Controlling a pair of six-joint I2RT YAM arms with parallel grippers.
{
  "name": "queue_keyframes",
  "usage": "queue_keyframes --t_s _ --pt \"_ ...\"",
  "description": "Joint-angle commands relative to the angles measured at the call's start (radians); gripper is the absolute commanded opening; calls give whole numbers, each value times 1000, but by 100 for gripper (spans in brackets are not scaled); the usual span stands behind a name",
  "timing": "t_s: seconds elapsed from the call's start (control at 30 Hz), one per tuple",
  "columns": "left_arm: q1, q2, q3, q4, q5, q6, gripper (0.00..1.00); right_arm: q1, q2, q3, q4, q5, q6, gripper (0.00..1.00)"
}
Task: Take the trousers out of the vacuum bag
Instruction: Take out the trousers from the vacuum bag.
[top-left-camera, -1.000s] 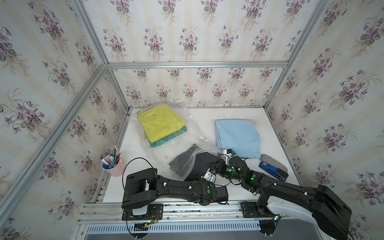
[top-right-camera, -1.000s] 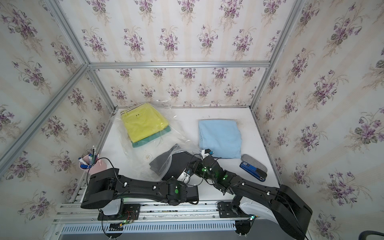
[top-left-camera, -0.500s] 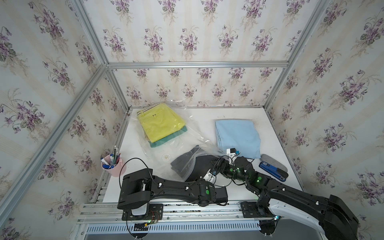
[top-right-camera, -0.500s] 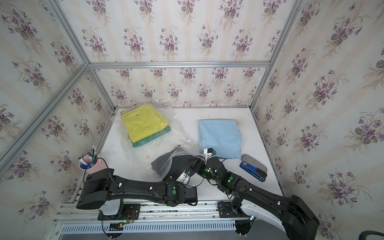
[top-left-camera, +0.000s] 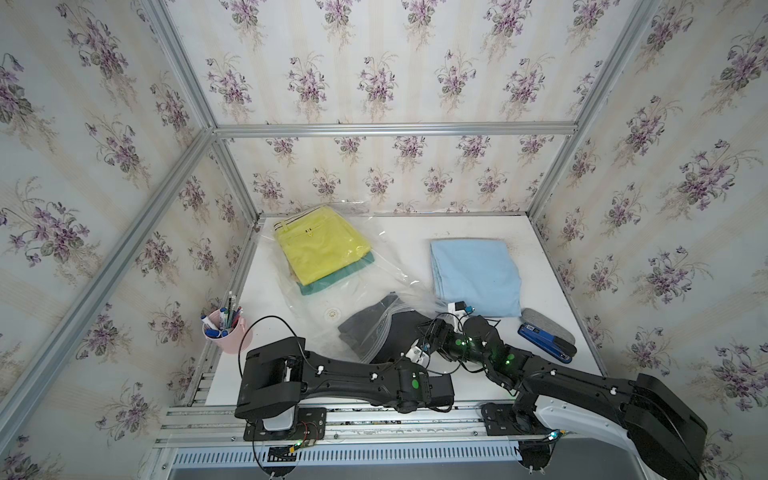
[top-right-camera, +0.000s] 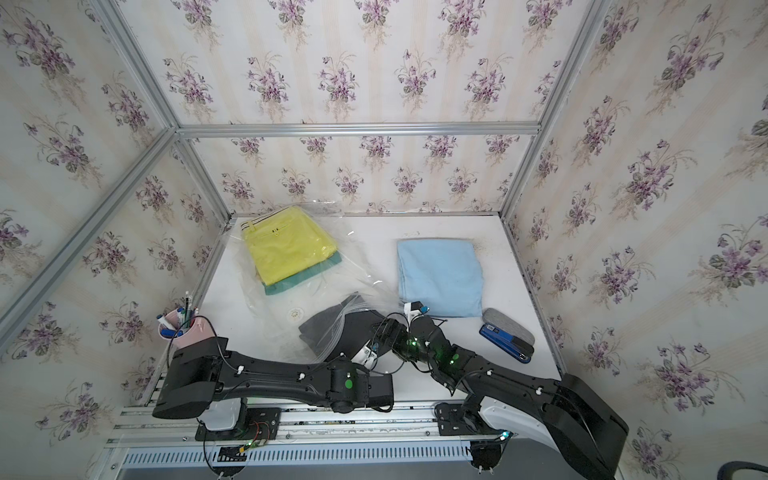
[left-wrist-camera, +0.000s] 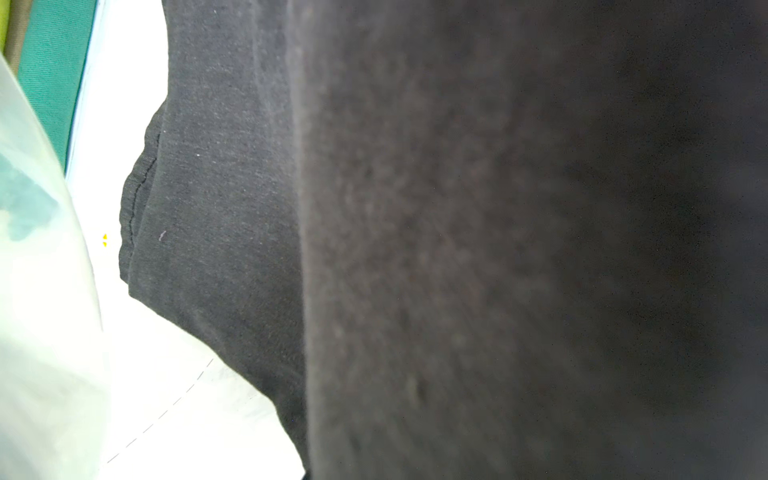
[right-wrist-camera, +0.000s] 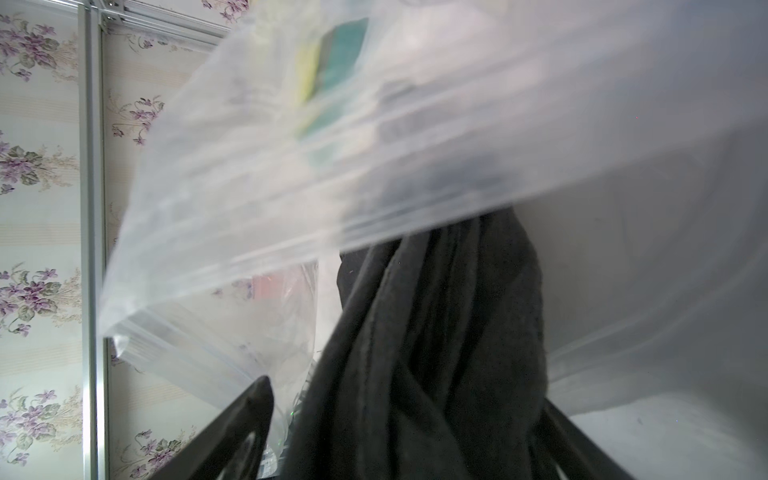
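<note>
Purple-flowered wallpaper (top-left-camera: 374, 75); aluminium frame rails (top-left-camera: 395, 129); white tabletop (top-left-camera: 409, 227); even daylight

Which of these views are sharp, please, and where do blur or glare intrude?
Both top views: even light, sharp, with glare streaks on the vacuum bag; left wrist view: the black trousers are sharp at one edge and blur into darkness close up; right wrist view: the bag's plastic is smeared and milky.

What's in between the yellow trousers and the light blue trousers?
In both top views, only the vacuum bag's see-through plastic, then bare white table. Nothing else lies there.
</note>
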Motion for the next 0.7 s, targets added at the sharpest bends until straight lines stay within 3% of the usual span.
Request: queue_keyframes --t_s 0.0,0.1,0.2,0.57,0.67 --pt "2 6 11 88 -54 1 9 9 19 3 37 -72 -29 90" --pt "3 9 10 92 -53 1 9 9 29 -5 72 -65 -19 87" --pt "3 9 10 93 -50 -1 9 8 48 1 108 -72 -10 77" --pt "-9 -50 59 0 -107 5 6 9 13 58 116 -105 -51 11" --pt "-21 -81 100 -28 -131 24 6 9 -15 86 74 -113 -72 0"
